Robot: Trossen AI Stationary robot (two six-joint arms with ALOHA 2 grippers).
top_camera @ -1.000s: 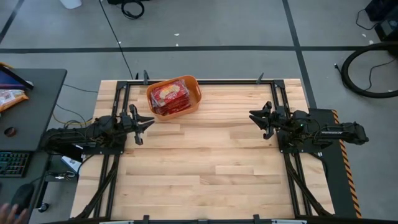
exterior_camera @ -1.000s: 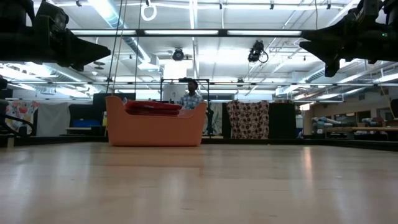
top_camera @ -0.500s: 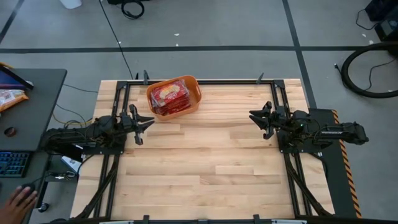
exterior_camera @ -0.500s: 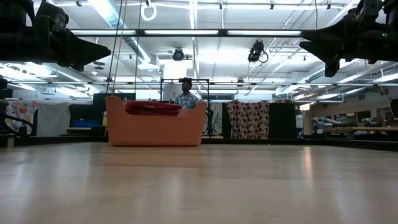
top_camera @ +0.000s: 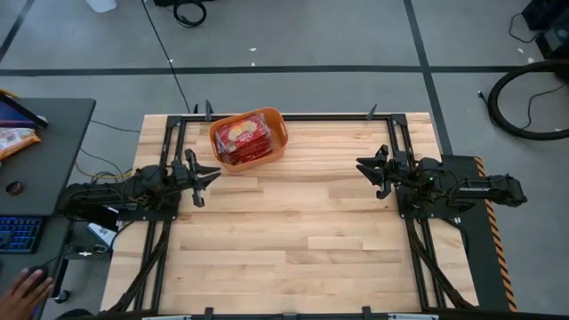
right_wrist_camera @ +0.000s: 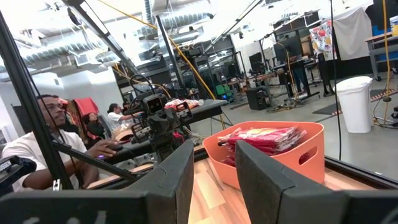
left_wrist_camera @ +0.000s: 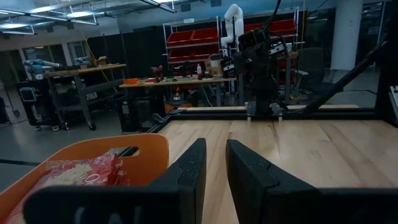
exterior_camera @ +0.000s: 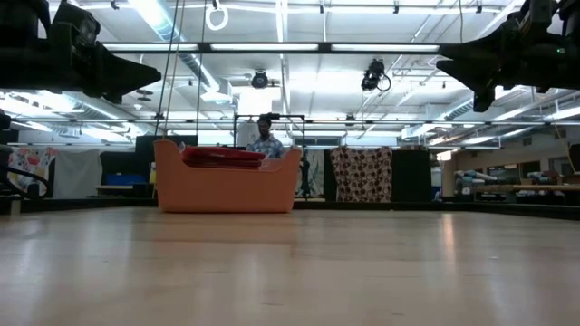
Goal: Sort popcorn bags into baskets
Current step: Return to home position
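One camera looked straight down on the whole tabletop (top_camera: 302, 222); another sat level at its surface. Both wrist cameras faced inward; all four shared the orange tub (exterior_camera: 227, 190).

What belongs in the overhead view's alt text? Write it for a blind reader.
An orange tub full of red popcorn bags sits near the upper left of a wooden table. Two dark robot arms lie at the left and right edges, the left hand and right hand empty and pointing toward each other.
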